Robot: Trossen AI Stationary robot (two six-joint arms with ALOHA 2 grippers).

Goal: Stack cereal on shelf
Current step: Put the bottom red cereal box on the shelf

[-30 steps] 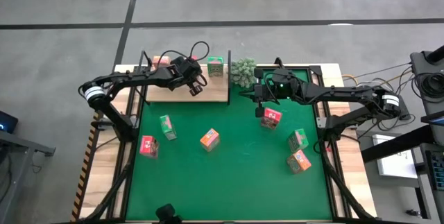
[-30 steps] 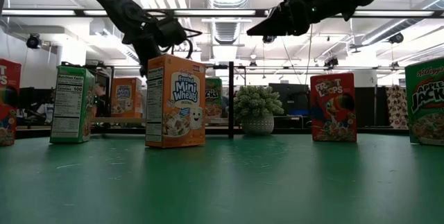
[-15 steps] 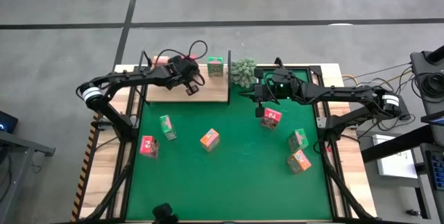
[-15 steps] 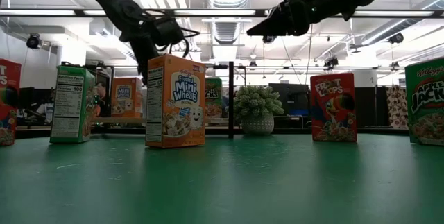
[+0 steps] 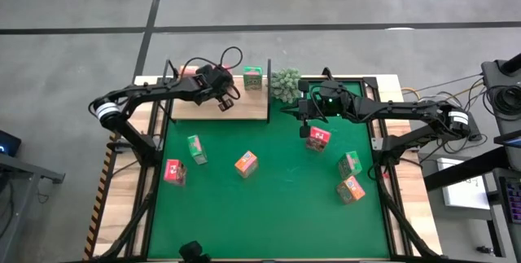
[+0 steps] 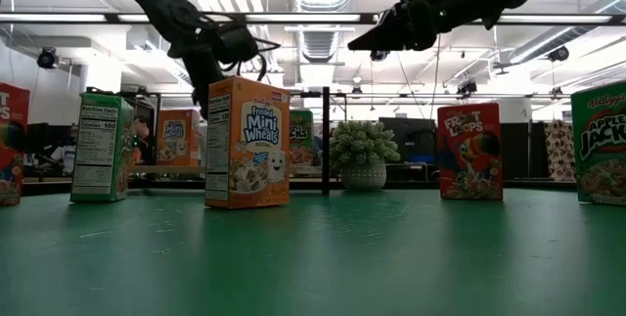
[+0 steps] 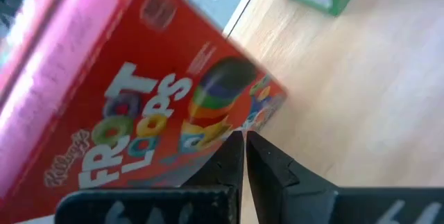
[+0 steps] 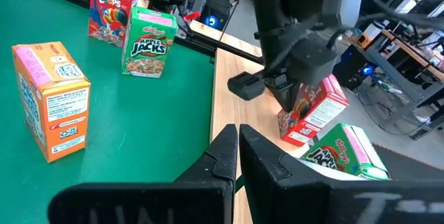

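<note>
A pink-red cereal box [image 5: 188, 72] and a green box [image 5: 253, 77] stand on the light wood shelf [image 5: 244, 108] at the table's far edge. My left gripper [image 5: 203, 77] is shut right beside the pink-red box, which fills the left wrist view [image 7: 139, 106]. My right gripper [image 5: 301, 115] is shut and empty, above the mat next to another pink-red box [image 5: 318, 137]. On the green mat stand a green box [image 5: 195, 149], a pink-red box [image 5: 173, 171], an orange box [image 5: 246, 163], a green box [image 5: 350, 164] and an orange box [image 5: 352, 188]. My left gripper's shut fingertips [image 7: 239, 148] stand at the lower edge of the pink-red box's printed face [image 7: 208, 130], coming from above and pointing down [image 8: 291, 92]. I cannot tell whether they touch the box. The box rests on the shelf.
A bushy plant in a pot [image 5: 285, 84] stands by the shelf's right end, beside a thin black upright [image 6: 325, 140]. Bare wood lies between the two shelf boxes [image 5: 224, 110]. Open mat lies toward the near edge [image 5: 269, 214].
My left gripper has gone a little toward the table's far left corner, toward the pink-red box on the shelf, staying shut.
</note>
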